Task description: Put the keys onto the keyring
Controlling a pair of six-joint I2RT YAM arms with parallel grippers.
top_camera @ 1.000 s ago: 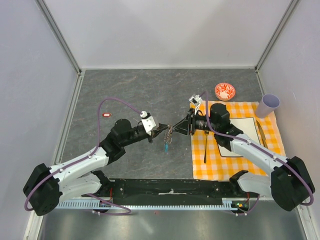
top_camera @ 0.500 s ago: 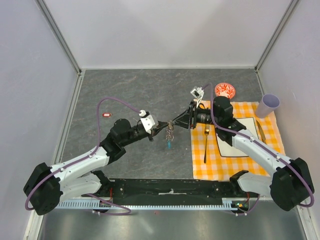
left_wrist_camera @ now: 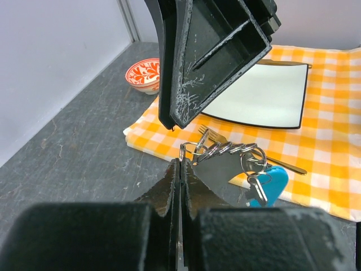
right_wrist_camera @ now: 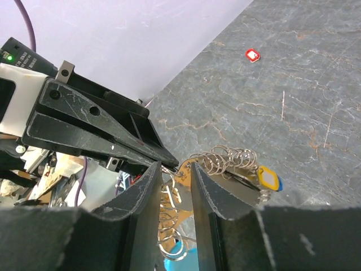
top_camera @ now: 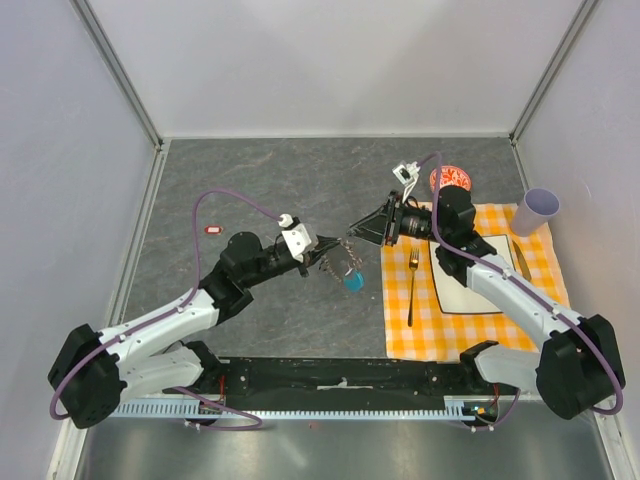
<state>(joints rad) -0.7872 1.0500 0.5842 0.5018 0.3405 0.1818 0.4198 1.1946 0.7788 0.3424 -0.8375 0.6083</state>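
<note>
The keyring (top_camera: pixel 338 262) is a chain of thin metal rings held above the grey table by my left gripper. Its cyan strap (top_camera: pixel 353 282) hangs below. My left gripper (top_camera: pixel 319 253) is shut, pinching the end ring (left_wrist_camera: pixel 190 149). In the left wrist view the chain (left_wrist_camera: pixel 225 149) runs right to the cyan strap (left_wrist_camera: pixel 274 179), and a small silver key (left_wrist_camera: pixel 256 190) dangles in front of the strap. My right gripper (top_camera: pixel 351 238) is part open and holds nothing. A yellow-and-blue tag (right_wrist_camera: pixel 269 179) hangs on the far rings.
An orange checked cloth (top_camera: pixel 470 325) lies at the right with a white board (top_camera: pixel 480 290) and a fork (top_camera: pixel 411 290) on it. Behind the cloth sits a red-and-white bowl (top_camera: pixel 450 182), and a lilac cup (top_camera: pixel 538 210) stands far right. A small red piece (top_camera: pixel 212 230) lies at the left.
My right gripper has moved back and up. The chain has spread out below the left gripper and the cyan strap has swung right and up. The left gripper has stayed shut.
</note>
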